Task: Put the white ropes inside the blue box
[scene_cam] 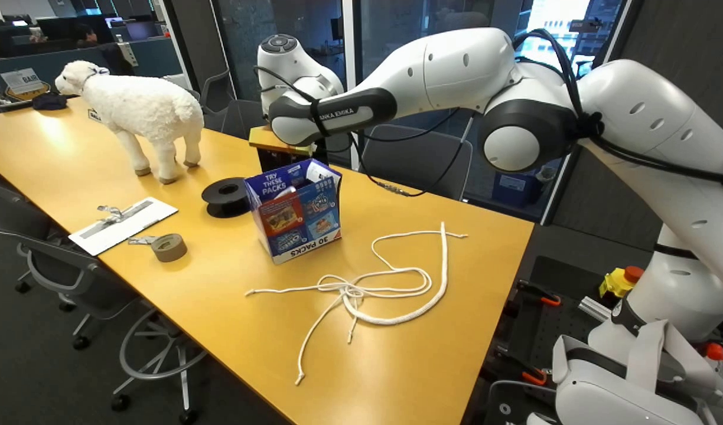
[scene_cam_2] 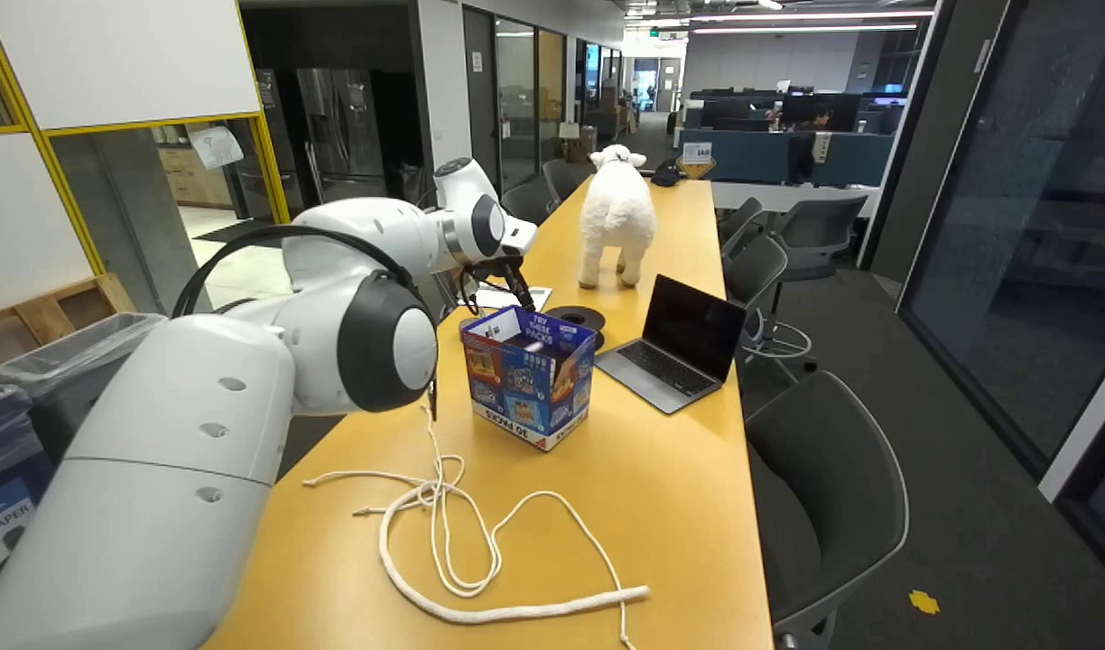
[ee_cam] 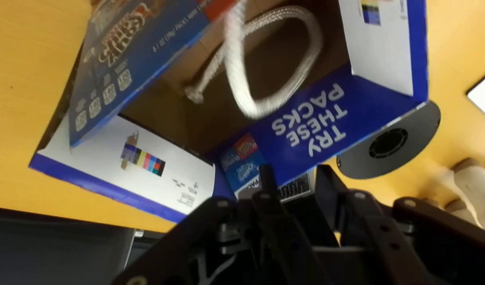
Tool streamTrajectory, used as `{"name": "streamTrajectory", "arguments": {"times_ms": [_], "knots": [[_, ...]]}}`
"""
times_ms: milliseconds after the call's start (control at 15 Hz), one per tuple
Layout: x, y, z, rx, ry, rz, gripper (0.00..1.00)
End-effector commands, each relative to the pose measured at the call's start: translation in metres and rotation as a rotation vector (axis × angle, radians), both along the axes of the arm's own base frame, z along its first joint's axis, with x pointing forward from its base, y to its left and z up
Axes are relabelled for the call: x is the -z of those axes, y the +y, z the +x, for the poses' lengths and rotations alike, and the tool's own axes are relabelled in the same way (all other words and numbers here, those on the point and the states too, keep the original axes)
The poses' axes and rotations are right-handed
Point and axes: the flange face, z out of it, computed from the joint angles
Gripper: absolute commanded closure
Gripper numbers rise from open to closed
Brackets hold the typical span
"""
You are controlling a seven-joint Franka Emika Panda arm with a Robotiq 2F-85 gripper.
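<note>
Jaws are spread near the mouth-up blue box (scene_cam_2: 525,379). One white rope (ee_cam: 235,55) is looped inside; other ropes (scene_cam: 351,290) sprawl beside the box, thick one (scene_cam_2: 485,618) kinda J-shaped, straight end pointing across the worktop (scene_cam: 420,366).

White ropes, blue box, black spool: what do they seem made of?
White ropes: braided fibre, mostly matte; weave visible in the wrist view, cotton or synthetic unclear.
Blue box: likely printed cardboard, perhaps glossy; thin edges, brown inside.
Black spool: probably matte plastic; evenly dark, looks moulded.
</note>
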Motion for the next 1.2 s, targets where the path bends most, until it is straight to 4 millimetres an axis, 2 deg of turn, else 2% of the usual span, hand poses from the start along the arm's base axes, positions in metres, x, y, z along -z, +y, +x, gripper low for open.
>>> {"name": "streamTrajectory", "arguments": {"times_ms": [0, 200, 333, 667, 800, 1000, 1133], "knots": [[0.017, -0.006, -0.009, -0.172, 0.103, 0.033, 0.35], [0.033, -0.013, -0.025, -0.295, 0.200, 0.066, 0.11], [0.039, -0.014, -0.043, -0.376, 0.265, 0.083, 0.01], [0.018, -0.030, -0.090, -0.594, 0.400, 0.110, 0.00], [0.018, -0.030, -0.114, -0.677, 0.469, 0.114, 0.00], [0.012, -0.031, -0.137, -0.727, 0.556, 0.135, 0.00], [0.023, -0.023, -0.161, -0.791, 0.585, 0.156, 0.00]]}}
